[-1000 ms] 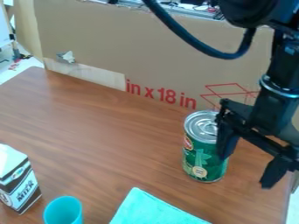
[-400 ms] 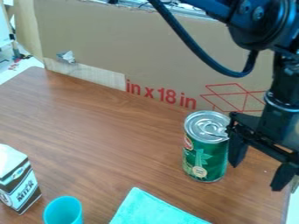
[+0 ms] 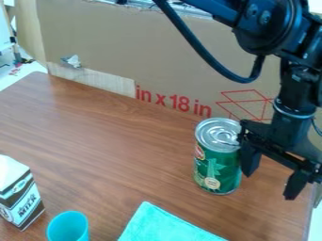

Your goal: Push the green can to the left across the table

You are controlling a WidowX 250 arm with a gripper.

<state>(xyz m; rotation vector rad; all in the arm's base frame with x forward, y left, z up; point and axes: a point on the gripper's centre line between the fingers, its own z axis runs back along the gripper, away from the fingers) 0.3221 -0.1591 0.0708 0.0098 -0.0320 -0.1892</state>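
Green can was set upright, weight borne by table near cloth; hand was held open, one finger at can's side, other apart, so can was not gripped.

Below me I see a brown wood-grain table, with a green can upright on it. Nearer the camera are an upright milk carton, a blue cup and, I think, a folded turquoise cloth.
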